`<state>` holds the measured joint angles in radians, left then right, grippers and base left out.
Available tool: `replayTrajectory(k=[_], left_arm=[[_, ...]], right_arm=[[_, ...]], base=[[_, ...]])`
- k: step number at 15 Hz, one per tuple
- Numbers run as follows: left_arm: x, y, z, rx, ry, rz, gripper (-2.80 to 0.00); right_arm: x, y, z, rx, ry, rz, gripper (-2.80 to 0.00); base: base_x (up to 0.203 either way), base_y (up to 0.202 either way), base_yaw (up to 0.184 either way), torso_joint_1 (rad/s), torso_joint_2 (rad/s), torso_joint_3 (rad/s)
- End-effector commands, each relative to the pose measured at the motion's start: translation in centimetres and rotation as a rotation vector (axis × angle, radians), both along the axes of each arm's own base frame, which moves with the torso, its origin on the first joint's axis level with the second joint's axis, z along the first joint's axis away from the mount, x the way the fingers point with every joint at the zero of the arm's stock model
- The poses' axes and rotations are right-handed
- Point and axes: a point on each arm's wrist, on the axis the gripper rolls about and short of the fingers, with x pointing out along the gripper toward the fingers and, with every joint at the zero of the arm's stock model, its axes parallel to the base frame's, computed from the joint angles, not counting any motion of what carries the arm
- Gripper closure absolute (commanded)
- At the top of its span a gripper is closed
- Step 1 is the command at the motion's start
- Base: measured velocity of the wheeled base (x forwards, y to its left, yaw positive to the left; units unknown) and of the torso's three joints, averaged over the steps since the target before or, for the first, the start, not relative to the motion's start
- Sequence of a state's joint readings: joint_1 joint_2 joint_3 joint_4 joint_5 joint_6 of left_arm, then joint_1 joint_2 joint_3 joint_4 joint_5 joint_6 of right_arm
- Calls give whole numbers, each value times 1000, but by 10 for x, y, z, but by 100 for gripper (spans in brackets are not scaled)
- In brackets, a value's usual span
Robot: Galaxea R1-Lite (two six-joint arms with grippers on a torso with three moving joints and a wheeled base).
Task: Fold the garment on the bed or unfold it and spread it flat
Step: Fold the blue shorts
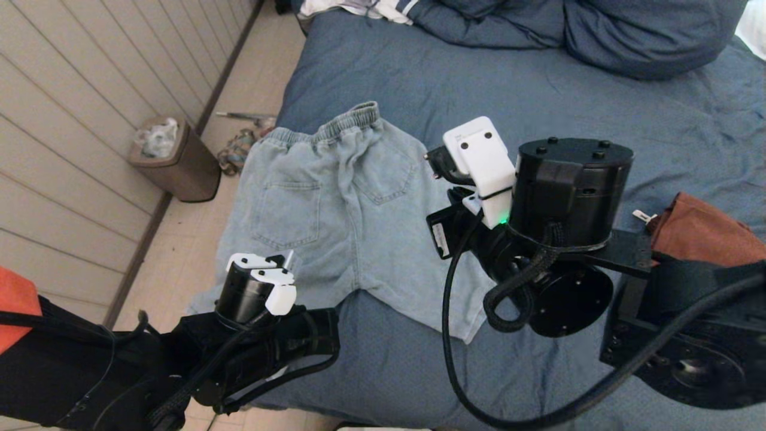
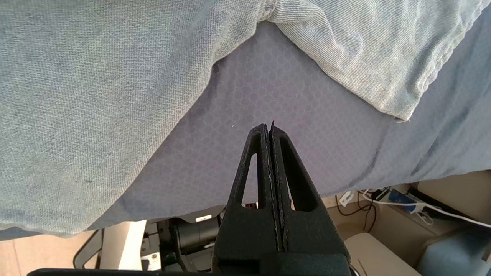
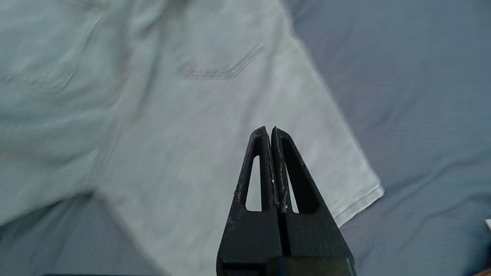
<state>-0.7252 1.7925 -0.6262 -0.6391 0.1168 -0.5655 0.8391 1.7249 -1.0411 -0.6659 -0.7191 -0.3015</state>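
The pale denim shorts lay spread back-side up on the bed, close to its left edge, waistband toward the pillows and both legs toward the near edge, the left leg hanging slightly over it; the left gripper hovered over the bare cover between the two legs, jaws pressed together and holding nothing; the right gripper hung above the right leg near its hem, jaws likewise closed and empty.

The likely trouble from here: with both pairs of jaws shut, a descent onto the cloth would only push and bunch it rather than catch it; a pinch too deep could also take the bed cover along with the denim and drag both; and since the shorts sat so near the left edge, a pull that way could slide them off onto the floor.

On the floor beside the bed stood a small brown bin, holding what looked like a crumpled pale bag or liner; its contents could not be told further.
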Motion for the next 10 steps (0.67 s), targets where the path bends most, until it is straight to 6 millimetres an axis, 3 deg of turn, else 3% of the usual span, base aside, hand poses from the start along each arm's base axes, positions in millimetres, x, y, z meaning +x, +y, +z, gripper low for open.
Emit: replayTrajectory(k=[1,5,8,10], left_arm=[[7,8,4,-9,-10,36,0],[25,19,4,-7,-9,100,0],[24,20,6,-9,-12,100,0],[23,21,7,-11,-14,100,0]], right_arm=[[41,-1,-26,-44,42,-33,0],[77,-12,-50,-39,151,20,0],[91,-21,-36,153,297,50,0],[97,-37,-20,257,500,86,0]], base=[[0,0,0,0,0,0],[0,0,0,0,0,0],[0,0,0,0,0,0],[0,0,0,0,0,0]])
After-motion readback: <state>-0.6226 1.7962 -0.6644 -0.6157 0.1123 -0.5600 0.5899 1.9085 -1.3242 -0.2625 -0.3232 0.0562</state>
